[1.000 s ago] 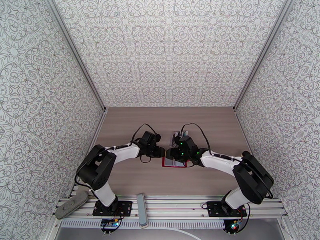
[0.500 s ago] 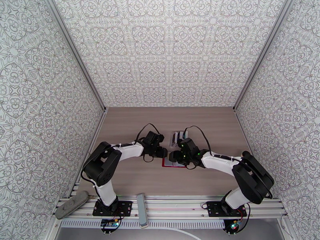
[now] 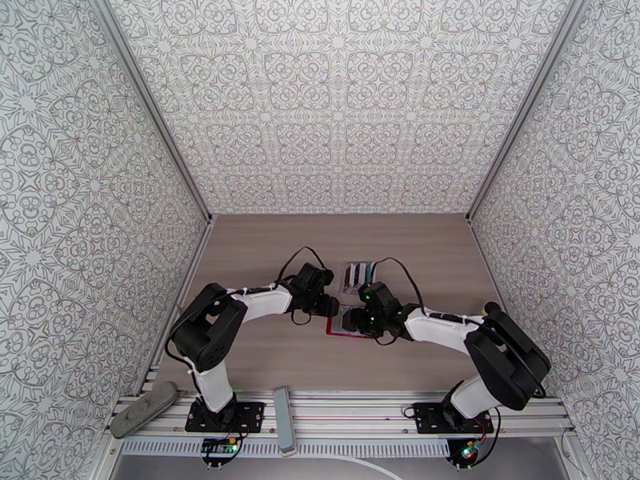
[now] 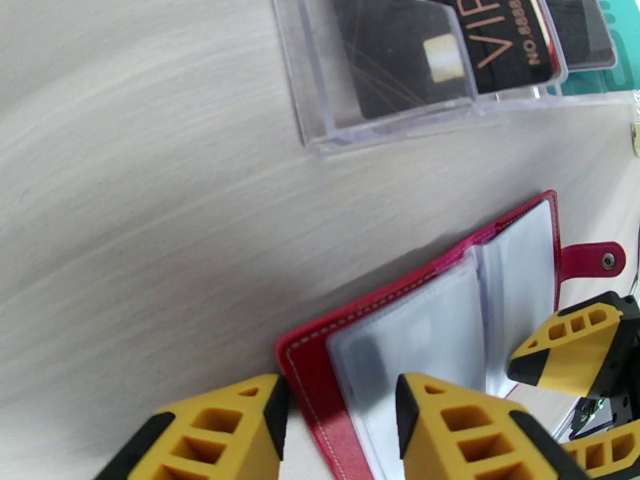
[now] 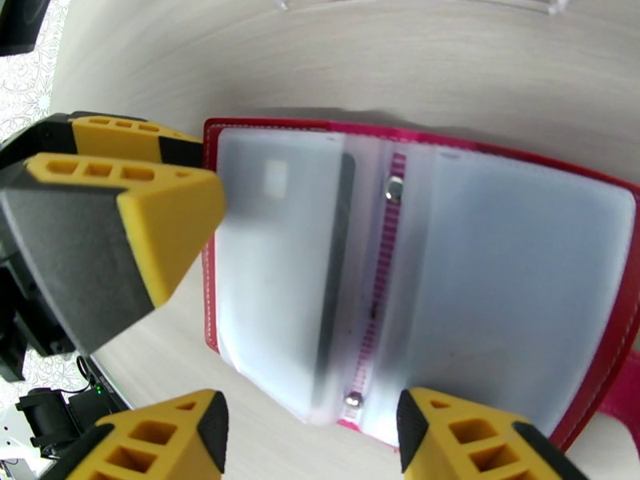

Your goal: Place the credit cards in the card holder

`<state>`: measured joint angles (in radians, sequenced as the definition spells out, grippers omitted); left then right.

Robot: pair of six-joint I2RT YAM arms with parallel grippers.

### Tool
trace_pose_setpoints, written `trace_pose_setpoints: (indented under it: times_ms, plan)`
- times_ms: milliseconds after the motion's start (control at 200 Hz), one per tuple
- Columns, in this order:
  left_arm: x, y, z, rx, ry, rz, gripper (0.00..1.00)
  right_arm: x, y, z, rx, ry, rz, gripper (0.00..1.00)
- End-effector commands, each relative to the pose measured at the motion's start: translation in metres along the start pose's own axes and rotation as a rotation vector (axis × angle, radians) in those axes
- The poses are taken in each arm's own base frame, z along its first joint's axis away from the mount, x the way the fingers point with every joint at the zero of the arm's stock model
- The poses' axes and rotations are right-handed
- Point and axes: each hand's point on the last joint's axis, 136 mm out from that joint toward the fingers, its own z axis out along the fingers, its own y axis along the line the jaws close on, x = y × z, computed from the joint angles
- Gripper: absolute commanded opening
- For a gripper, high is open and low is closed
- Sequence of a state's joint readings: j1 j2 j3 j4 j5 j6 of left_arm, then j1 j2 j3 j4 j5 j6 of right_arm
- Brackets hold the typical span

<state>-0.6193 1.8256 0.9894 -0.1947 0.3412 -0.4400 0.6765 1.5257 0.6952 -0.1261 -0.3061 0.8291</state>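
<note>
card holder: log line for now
card holder open on table | left hand open, straddling its edge | right hand open above it

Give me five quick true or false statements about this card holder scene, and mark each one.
1. The card holder lies open on the table. True.
2. The black VIP card is tucked inside the card holder. False: it sits in the clear tray beyond the holder.
3. The left gripper has its jaws apart, straddling the holder's edge. True.
4. The right gripper is clamped on a teal card. False: its jaws are open above the holder and hold no card.
5. A dark card shows through one clear pocket of the holder. True.
</note>
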Motion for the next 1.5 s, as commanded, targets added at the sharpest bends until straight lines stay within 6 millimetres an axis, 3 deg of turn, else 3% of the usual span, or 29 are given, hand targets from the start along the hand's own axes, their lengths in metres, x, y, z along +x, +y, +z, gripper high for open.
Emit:
trace_pose_setpoints:
  times_ms: [0,230,660,870,940,1190,1310,1491]
  plan:
    - [0.015,-0.001,0.005,-0.009,0.057,0.004,0.43,-0.007,0.000,-0.014,0.027,-0.038,-0.019,0.60]
    - [-0.011,-0.003,-0.016,-0.005,-0.028,-0.017,0.45,-0.024,0.022,-0.038,0.011,-0.094,-0.061,0.61]
    - [-0.071,-0.014,-0.032,0.043,-0.156,-0.055,0.46,-0.063,0.024,-0.079,0.136,-0.232,-0.072,0.62]
    - [-0.099,-0.010,-0.030,0.047,-0.213,-0.072,0.46,-0.082,0.025,-0.104,0.220,-0.300,-0.089,0.96]
    - [-0.106,-0.007,-0.027,0.052,-0.226,-0.076,0.46,-0.088,0.024,-0.113,0.244,-0.321,-0.090,0.99]
    - [-0.115,-0.008,-0.004,0.092,-0.201,-0.062,0.46,-0.111,0.007,-0.134,0.422,-0.359,-0.011,0.99]
    - [-0.114,-0.009,-0.003,0.108,-0.202,-0.059,0.46,-0.124,0.001,-0.151,0.501,-0.411,0.012,0.99]
    - [-0.109,-0.012,0.000,0.137,-0.181,-0.064,0.46,-0.140,-0.007,-0.158,0.581,-0.446,-0.017,0.96]
